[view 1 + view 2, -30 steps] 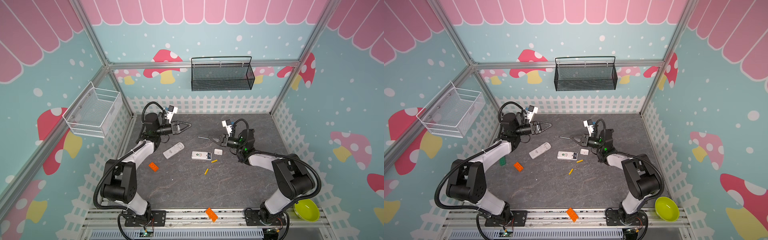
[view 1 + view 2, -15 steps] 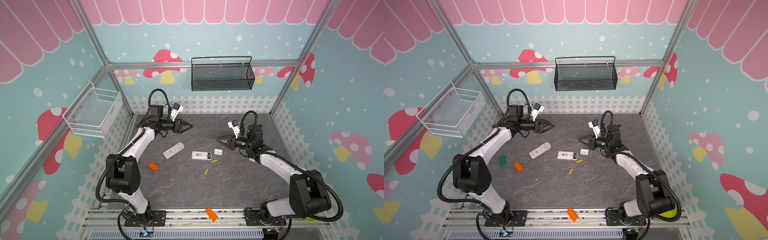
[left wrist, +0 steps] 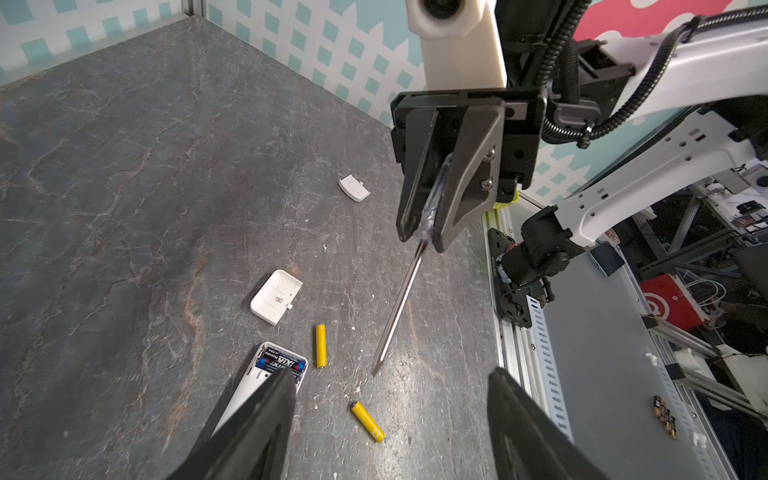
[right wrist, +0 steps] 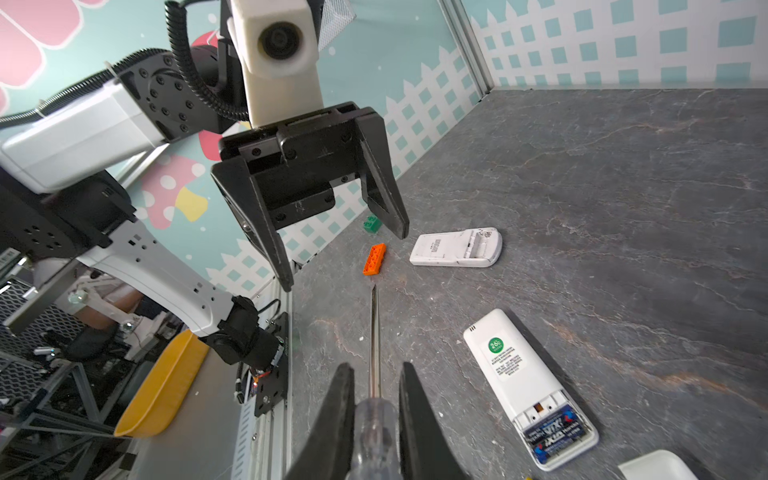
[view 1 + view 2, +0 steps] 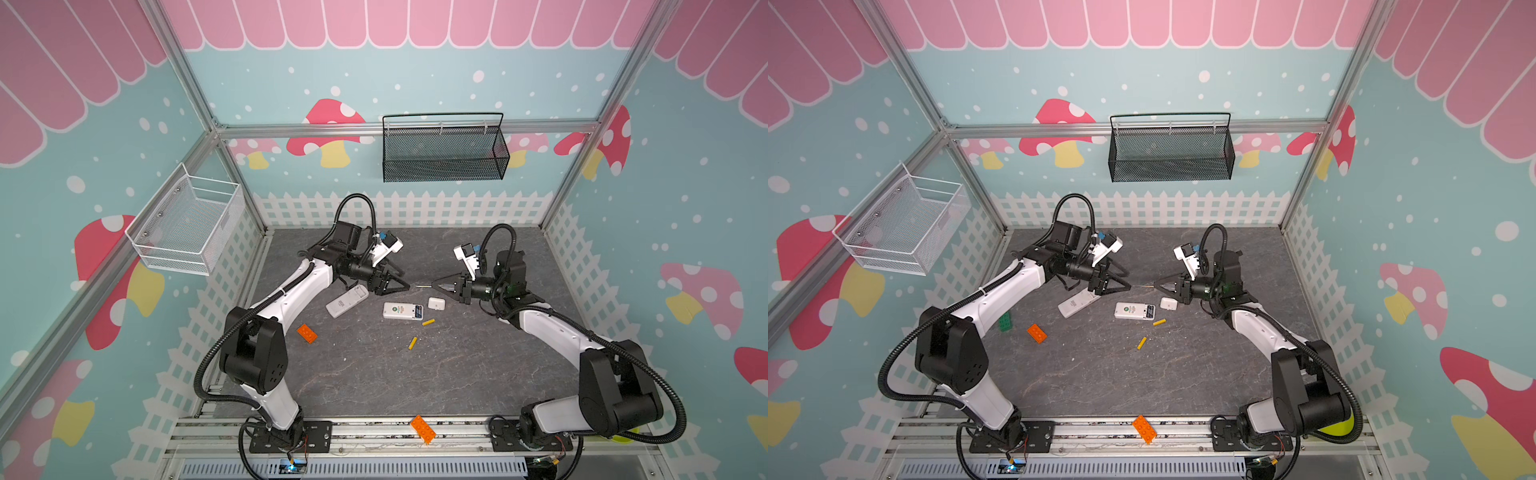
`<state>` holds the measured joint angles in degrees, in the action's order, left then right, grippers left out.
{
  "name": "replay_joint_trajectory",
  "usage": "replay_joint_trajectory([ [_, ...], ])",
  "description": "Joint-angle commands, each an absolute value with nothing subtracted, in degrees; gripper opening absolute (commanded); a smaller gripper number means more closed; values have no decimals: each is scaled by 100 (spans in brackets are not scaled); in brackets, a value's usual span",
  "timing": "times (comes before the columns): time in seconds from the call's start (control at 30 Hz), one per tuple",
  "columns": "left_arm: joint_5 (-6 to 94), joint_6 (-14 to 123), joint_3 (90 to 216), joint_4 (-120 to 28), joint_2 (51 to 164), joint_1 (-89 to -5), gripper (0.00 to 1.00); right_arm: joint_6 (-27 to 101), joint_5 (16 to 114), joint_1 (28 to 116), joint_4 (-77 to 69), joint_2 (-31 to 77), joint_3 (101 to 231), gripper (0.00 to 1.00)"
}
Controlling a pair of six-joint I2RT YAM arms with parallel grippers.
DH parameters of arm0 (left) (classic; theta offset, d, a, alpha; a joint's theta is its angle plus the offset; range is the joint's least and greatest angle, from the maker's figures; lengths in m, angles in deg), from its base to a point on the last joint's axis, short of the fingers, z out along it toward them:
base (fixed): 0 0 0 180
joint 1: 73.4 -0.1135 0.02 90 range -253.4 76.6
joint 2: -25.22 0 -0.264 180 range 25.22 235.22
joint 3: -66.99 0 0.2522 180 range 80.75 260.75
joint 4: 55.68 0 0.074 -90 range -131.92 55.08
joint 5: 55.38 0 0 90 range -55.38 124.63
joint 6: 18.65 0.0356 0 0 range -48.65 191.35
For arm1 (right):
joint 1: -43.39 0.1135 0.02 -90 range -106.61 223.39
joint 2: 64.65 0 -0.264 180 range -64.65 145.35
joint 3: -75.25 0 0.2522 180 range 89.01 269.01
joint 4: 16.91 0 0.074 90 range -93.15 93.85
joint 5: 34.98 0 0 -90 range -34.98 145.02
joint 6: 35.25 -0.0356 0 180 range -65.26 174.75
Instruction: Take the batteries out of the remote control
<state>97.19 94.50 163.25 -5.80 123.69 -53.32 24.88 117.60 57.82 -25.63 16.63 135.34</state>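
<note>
The left tool (image 4: 345,259) hangs spread and empty. In the open remote (image 5: 402,311) two black batteries (image 4: 555,434) sit snug; two yellow batteries (image 3: 320,345) lie loose on the counter (image 5: 374,374). They look light, hard and slick, likely to roll, so I'd lever at an end. The right tool (image 3: 422,243) pinches the screwdriver (image 3: 399,311).

Right pincer (image 3: 424,243) grips screwdriver (image 3: 399,307) near two yellow batteries (image 3: 320,351).
</note>
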Motion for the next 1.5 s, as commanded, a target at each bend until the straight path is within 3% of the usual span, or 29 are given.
replay_joint_trajectory([
  [0.0, 10200, 9546, 16240, -413, 12344, -5276, 71, 2213, 12168, 5885, -3151, 1472, 13415, 0],
  [0.23, 10122, 9484, 16106, -444, 12386, -5019, 60, 2229, 12137, 6049, -3166, 1480, 13488, 0],
  [0.67, 9957, 8986, 15939, -896, 12386, -4756, 1, 2276, 12122, 6140, -3120, 1626, 13671, 0],
  [0.73, 9957, 8971, 15946, -894, 12387, -4777, 0, 2368, 12172, 6143, -3059, 1613, 13682, 1],
  [0.93, 9771, 9160, 16083, -690, 12342, -4820, 0, 2846, 12132, 6132, -2229, 1558, 13809, 30],
  [1.07, 9817, 9329, 16161, -511, 12379, -4911, 0, 3048, 12277, 6132, -1917, 1602, 13818, 39],
  [1.23, 9800, 9587, 16170, -420, 12355, -4896, 0, 3107, 12401, 6134, -1713, 1711, 13950, 35],
  [1.47, 9729, 9696, 16235, -347, 12369, -4869, 0, 3175, 12447, 6140, -1678, 1831, 14000, 4],
])
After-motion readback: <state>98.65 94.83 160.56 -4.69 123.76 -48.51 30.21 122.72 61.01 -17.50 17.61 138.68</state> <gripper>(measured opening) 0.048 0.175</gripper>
